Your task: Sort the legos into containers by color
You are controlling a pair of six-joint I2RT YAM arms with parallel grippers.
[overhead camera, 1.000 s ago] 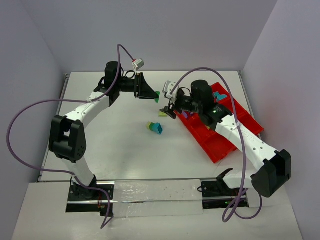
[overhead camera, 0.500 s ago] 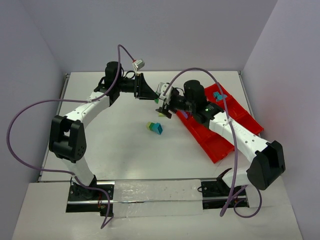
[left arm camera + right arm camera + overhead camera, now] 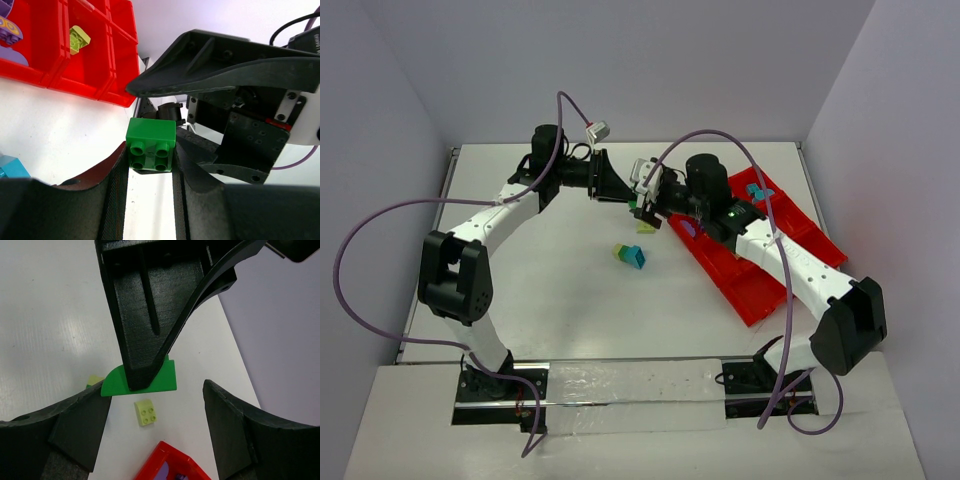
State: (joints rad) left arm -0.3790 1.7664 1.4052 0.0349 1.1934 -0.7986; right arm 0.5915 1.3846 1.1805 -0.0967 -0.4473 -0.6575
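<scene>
Gripping a green lego (image 3: 151,144) by its sides, the left end effector (image 3: 623,190) is holding it up off the bench (image 3: 550,270), out toward the far middle. Its two fingers are pinching narrow on the brick, studs facing back at the wrist camera.

Facing it from the other side, the right end effector (image 3: 646,207) is hanging with its jaws spread wide. In its own wrist view the green lego is sitting in the gap between its two fingers (image 3: 80,422), clear of both and nearer the left one. The left arm's dark finger is crossing in front of the brick there, so only the lower curved edge is showing.

Down on the bench, under the two end effectors, a pale yellow lego (image 3: 145,414) is lying loose, just beside the corner of the red tray (image 3: 760,292). A small cluster of legos (image 3: 631,256), teal and yellowish as far as I can make out from above, is sitting nearer the arms' bases. Inside the tray, purple pieces (image 3: 7,31) and a yellow-green piece (image 3: 78,39) are lying in neighbouring compartments.
</scene>
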